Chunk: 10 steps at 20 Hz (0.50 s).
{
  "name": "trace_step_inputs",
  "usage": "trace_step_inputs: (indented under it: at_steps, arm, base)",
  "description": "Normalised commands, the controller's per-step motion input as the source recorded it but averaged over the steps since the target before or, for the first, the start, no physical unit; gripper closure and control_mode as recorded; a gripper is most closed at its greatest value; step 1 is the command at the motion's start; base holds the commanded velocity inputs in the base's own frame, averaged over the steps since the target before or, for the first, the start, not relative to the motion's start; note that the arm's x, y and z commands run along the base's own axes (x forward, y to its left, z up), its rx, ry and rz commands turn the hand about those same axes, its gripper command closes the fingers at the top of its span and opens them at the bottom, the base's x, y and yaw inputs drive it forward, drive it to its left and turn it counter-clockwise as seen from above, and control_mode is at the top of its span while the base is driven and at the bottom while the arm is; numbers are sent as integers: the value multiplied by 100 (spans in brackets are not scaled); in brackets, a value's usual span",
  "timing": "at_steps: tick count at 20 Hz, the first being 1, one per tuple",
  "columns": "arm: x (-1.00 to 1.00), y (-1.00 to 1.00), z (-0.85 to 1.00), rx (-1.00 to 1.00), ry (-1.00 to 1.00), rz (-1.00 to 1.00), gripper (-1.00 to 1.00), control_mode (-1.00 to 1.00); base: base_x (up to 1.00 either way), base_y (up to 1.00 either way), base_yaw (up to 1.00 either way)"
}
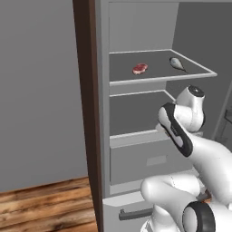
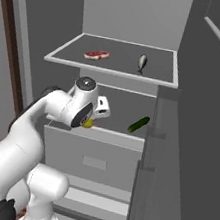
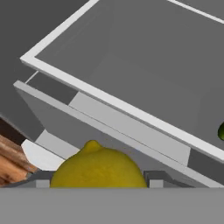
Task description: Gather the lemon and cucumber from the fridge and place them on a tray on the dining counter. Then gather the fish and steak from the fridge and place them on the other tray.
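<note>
Lemon's in hand, cucumber next

Jaws are clamped on the small round yellow lemon [image 3: 99,166] at the fridge's middle shelf [image 2: 113,133]; the stubby dark green cucumber [image 2: 138,124] lies diagonally, off to the arm's right.

Steak [image 2: 96,54] left of fish [image 2: 142,61], cucumber [image 2: 138,124] below

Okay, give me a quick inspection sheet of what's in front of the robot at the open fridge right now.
Surface: fridge open, shelves dark grey.
Job's things: steak and fish on the upper shelf; cucumber on the shelf below; lemon between the pincer's fingers.
Clutter: nothing seen.
Grippers: pincer shut on the lemon, in front of the lower shelf.
Cables: nothing seen.
Surroundings: wood floor, grey wall.
</note>
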Motion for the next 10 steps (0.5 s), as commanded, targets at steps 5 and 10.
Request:
trace_step_inputs:
  at_steps: [5, 10]
  arm:
    - [-56, 2, 63, 0, 0, 0, 100, -100]
    - [-42, 0, 74, 1, 0, -1, 100, -100]
  base:
    - [0, 0, 0]
    - [0, 0, 0]
